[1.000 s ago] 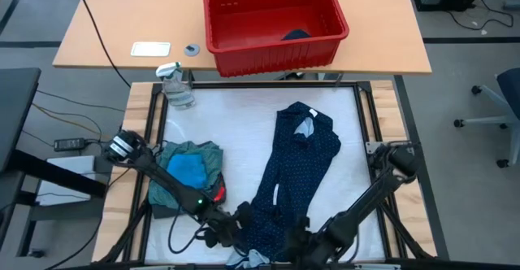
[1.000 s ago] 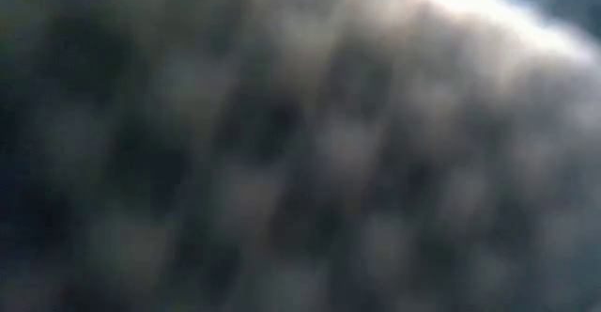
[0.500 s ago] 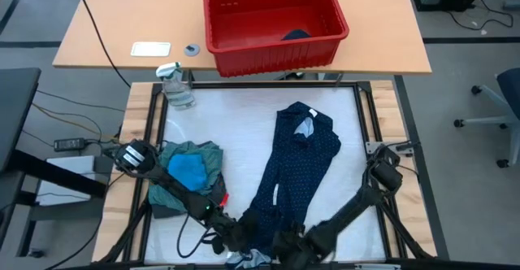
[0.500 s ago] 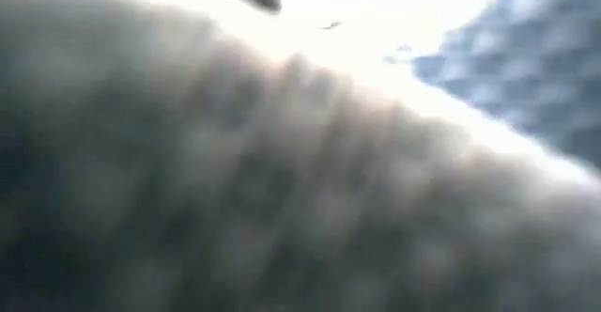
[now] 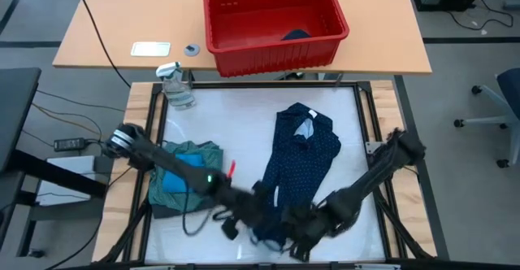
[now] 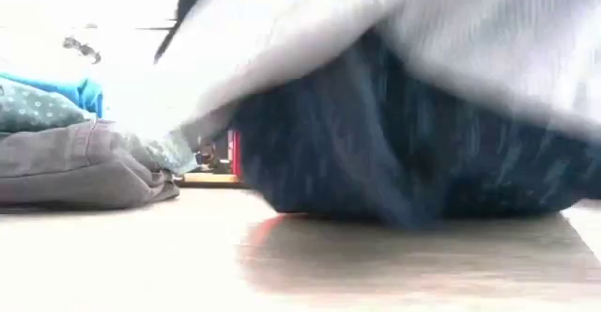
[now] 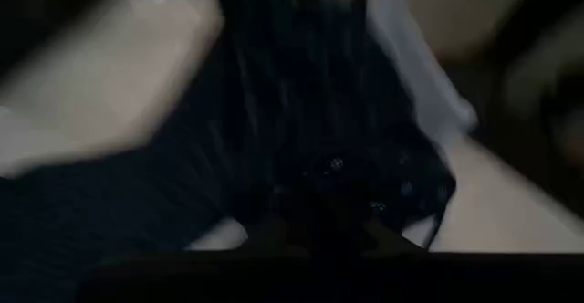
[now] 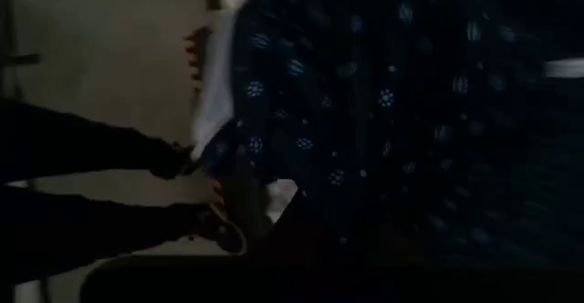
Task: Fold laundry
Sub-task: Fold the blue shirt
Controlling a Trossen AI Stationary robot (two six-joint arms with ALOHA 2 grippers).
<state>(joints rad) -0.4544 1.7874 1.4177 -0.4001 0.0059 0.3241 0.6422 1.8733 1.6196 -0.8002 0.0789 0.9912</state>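
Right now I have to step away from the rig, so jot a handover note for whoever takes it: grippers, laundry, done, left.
Left gripper: shut on the near hem of the navy dotted piece.
Right gripper: shut on the same hem, beside it.
Navy dotted piece lies lengthwise at mid-table, near end lifted off the surface.
Pile at table's left: teal-green shirt, bright blue piece, dark grey piece underneath.
Red bin on the far table, something dark inside.
Done: hem gripped.
Left: the fold itself; bin contents.
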